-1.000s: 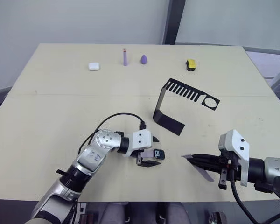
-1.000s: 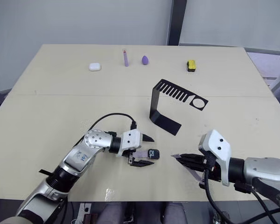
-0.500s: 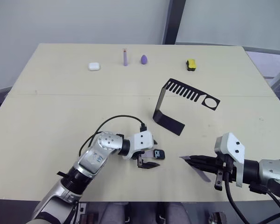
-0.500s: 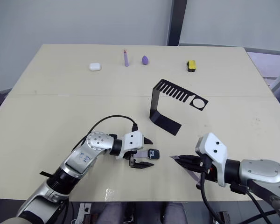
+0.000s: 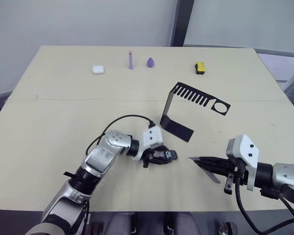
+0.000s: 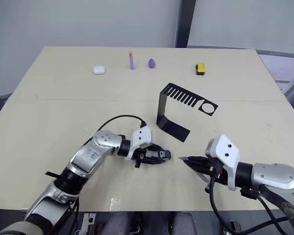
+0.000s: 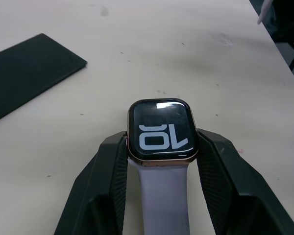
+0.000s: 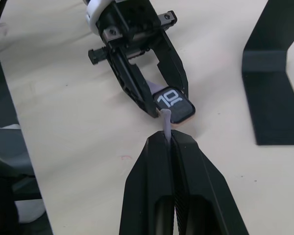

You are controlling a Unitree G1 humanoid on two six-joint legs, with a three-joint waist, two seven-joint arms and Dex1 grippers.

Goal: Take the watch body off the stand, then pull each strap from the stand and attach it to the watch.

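The watch body (image 7: 160, 129), black-screened with a copper rim, lies on the table near the front centre, a pale lavender strap (image 7: 164, 196) joined to its near end. My left gripper (image 5: 161, 156) is shut on it, one black finger pressed against each side of the case. My right gripper (image 8: 165, 139) is shut on the other strap (image 8: 165, 120), whose tip sticks out between the fingers a little short of the watch body (image 8: 174, 104). That strap (image 5: 206, 169) hangs slanted under the right fingers. The black stand (image 5: 168, 106) stands bare behind the watch.
Along the table's far edge sit a white earbud case (image 5: 98, 69), a purple stick (image 5: 131, 60), a purple egg shape (image 5: 150, 62) and a yellow-and-black block (image 5: 200, 67). The stand's flat base (image 8: 272, 93) lies close behind the watch.
My left gripper slid forward around the watch body and closed from wide open onto its sides. The right gripper kept its hold on the strap and shifted only slightly.
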